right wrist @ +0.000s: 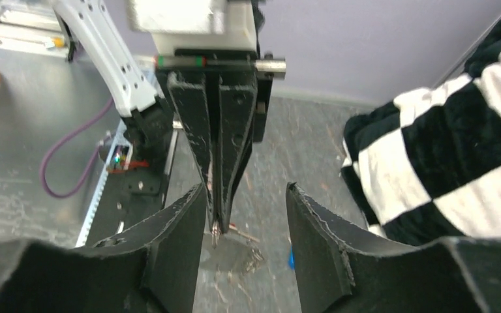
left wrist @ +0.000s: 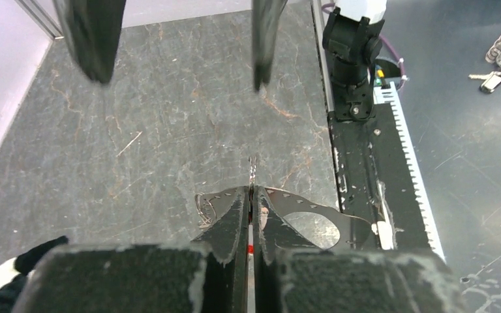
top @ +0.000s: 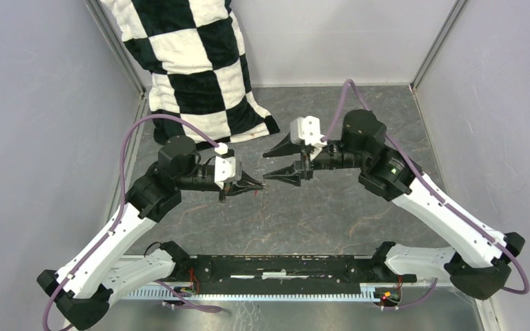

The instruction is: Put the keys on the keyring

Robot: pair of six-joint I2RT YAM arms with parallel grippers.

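Observation:
My left gripper (top: pixel 259 185) (left wrist: pixel 252 195) is shut on the red key. A spot of red (left wrist: pixel 250 249) shows between its fingers, and the key's thin metal part (left wrist: pixel 252 171) (right wrist: pixel 215 231) sticks out past the tips. My right gripper (top: pixel 266 166) (right wrist: pixel 244 189) faces it tip to tip and is open. The left tip sits below the right fingers (left wrist: pixel 98 59) without touching them. On the table below lies a thin wire loop (left wrist: pixel 203 208) (right wrist: pixel 254 257), apparently the keyring, half hidden by my left finger. The blue key (right wrist: pixel 291 259) lies beside it, mostly hidden.
A black-and-white checkered cloth (top: pixel 193 62) (right wrist: pixel 443 130) lies at the back left, close behind the grippers. The black base rail (top: pixel 283 265) (left wrist: pixel 359 182) runs along the near edge. Grey walls (top: pixel 34 138) close in the table on three sides.

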